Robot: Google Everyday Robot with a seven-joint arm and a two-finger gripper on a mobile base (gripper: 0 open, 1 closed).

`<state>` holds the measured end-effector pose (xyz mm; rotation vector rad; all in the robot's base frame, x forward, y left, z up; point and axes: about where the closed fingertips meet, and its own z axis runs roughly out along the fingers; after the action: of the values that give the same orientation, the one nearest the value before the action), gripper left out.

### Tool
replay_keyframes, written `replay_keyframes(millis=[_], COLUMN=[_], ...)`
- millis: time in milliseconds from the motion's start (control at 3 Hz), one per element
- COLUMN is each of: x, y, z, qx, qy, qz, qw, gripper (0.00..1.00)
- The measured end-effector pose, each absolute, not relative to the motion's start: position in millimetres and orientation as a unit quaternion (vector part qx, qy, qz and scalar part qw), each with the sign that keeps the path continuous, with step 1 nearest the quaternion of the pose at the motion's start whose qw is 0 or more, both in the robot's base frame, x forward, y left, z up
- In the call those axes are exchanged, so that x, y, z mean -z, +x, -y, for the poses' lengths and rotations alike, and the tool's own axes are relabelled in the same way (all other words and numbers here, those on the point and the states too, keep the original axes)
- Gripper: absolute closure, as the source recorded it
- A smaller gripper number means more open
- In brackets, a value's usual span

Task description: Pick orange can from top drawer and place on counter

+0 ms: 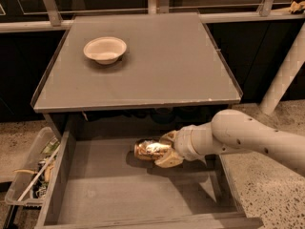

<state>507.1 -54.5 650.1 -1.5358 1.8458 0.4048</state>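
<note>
end effector (161, 150) grips sideways orange can (147, 148) inside top drawer (107, 192)

A white bowl (105, 49) was set on the counter (167, 70) at rear left, and a clear plastic bin (21, 178) of clutter was seen low at left, well apart from the tool (159, 150) inside the top drawer (119, 194).

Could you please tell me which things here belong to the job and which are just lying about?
Job: orange can, held in the gripper inside the top drawer; counter.
Lying about: white bowl on the counter; clear plastic bin left of the drawer.
</note>
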Motion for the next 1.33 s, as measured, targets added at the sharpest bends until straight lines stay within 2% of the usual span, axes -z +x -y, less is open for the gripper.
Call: replay_keyframes(millis=[667, 1333], x=[-720.7, -841.1], y=[487.1, 503.7], z=[70.8, 88.6], qx=[-0.158, -0.107], qy=[-0.592, -0.608], qz=[-0.706, -0.692], qw=[0.354, 0.373], gripper=[1.0, 1.0])
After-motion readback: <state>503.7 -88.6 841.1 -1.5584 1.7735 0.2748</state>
